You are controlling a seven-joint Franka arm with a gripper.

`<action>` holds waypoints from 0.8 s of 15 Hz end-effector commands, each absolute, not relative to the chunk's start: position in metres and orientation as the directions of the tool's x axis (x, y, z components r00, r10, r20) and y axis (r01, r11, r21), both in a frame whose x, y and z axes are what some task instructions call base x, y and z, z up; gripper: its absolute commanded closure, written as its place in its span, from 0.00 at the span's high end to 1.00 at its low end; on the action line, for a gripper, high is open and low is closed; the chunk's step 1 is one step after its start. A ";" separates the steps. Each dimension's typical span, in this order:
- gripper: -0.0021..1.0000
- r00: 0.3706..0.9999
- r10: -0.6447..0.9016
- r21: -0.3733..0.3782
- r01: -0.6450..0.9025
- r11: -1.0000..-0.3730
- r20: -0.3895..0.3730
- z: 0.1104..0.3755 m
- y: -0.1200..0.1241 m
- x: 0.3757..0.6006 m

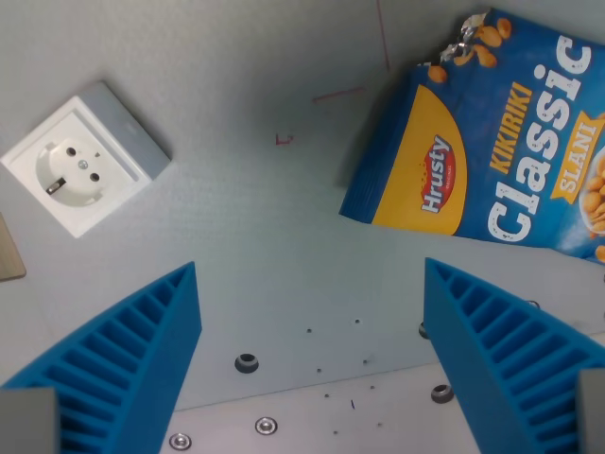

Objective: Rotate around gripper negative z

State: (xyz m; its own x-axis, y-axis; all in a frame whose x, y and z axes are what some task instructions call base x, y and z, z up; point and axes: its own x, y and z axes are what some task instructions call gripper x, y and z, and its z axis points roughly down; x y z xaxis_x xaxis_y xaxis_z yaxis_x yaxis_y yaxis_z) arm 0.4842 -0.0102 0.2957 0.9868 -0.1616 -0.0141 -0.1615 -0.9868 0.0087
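My gripper (pixel 312 274) is open and empty, with its two blue ribbed fingers (pixel 132 350) at the bottom left and bottom right of the wrist view. It hovers above a grey table surface (pixel 274 218). A blue bag of Hrusty Classic peanuts (pixel 492 151) lies flat at the wrist view's upper right, beyond the right finger. A white wall socket on a grey plate (pixel 80 165) lies at the upper left, beyond the left finger. Nothing is between the fingers.
Several screw holes and bolts (pixel 247 362) dot the table near the bottom edge. Thin red marks (pixel 284 139) are drawn on the surface near the top centre. A tan object's corner (pixel 9 251) shows at the left edge.
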 end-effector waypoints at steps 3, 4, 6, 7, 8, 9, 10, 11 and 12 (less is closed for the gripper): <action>1.00 1.000 -0.016 0.006 -0.016 -1.000 -0.012 0.297 -0.010 0.484; 1.00 1.000 -0.002 0.006 -0.002 -1.000 -0.012 0.297 -0.010 0.484; 1.00 1.000 0.024 0.006 0.024 -1.000 -0.013 0.297 -0.010 0.484; 1.00 0.999 0.038 0.006 0.038 -0.999 -0.013 0.297 -0.010 0.484; 1.00 0.999 0.051 0.006 0.051 -0.999 -0.013 0.297 -0.010 0.484; 1.00 0.998 0.064 0.005 0.064 -0.998 -0.013 0.297 -0.010 0.484; 1.00 0.997 0.078 0.005 0.078 -0.997 -0.013 0.297 -0.010 0.484; 1.00 0.996 0.091 0.005 0.091 -0.996 -0.013 0.297 -0.010 0.484; 1.00 0.994 0.104 0.005 0.104 -0.995 -0.013 0.297 -0.010 0.484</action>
State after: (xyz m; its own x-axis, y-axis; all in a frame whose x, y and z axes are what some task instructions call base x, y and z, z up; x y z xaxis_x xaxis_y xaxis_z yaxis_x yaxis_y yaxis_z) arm 0.4842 -0.0101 0.2957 0.9995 -0.0270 -0.0152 -0.0269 -0.9996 0.0069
